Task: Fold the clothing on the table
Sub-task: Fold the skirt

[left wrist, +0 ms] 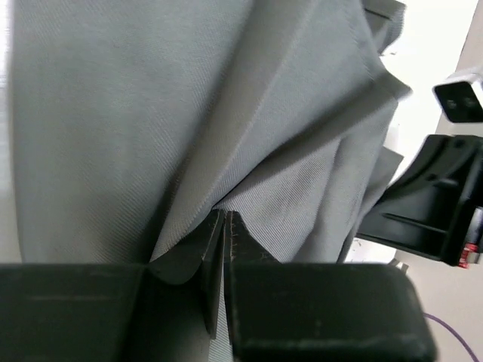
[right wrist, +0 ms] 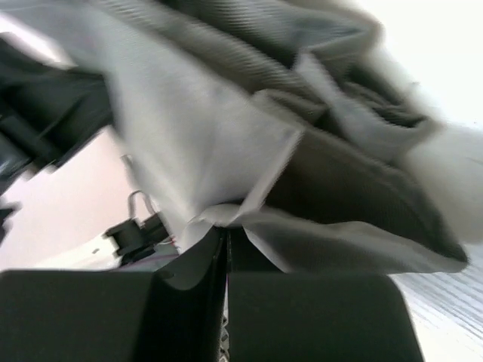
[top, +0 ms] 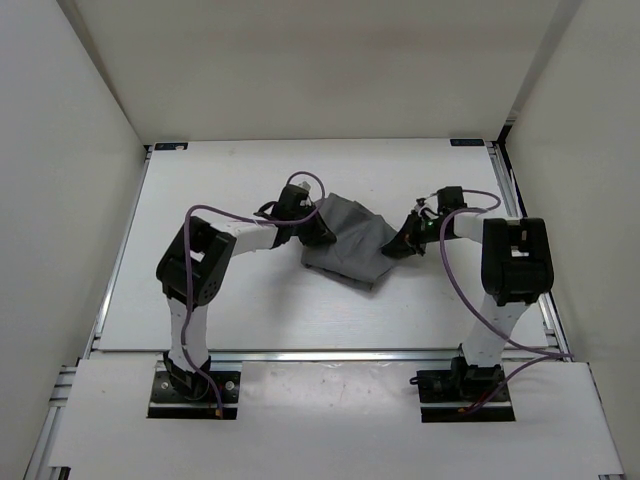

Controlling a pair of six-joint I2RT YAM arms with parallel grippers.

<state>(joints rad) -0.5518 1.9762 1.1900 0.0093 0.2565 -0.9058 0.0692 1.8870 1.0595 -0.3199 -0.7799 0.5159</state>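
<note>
Angled inward, left hand [top: 321,233] and right hand [top: 399,245] each pinch the clothing [top: 352,252].

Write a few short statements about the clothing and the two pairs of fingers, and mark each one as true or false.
1. The left fingers are closed on the clothing. True.
2. The right fingers pinch it too. True.
3. The clothing is folded into a neat rectangle. False: it is bunched, with loose folds.
4. The clothing is red. False: it is plain grey.
5. Both pairs of fingers grip the same side of the clothing. False: the left fingers are at its left edge, the right fingers at its right edge.
6. The clothing is near the middle of the table. True.
</note>
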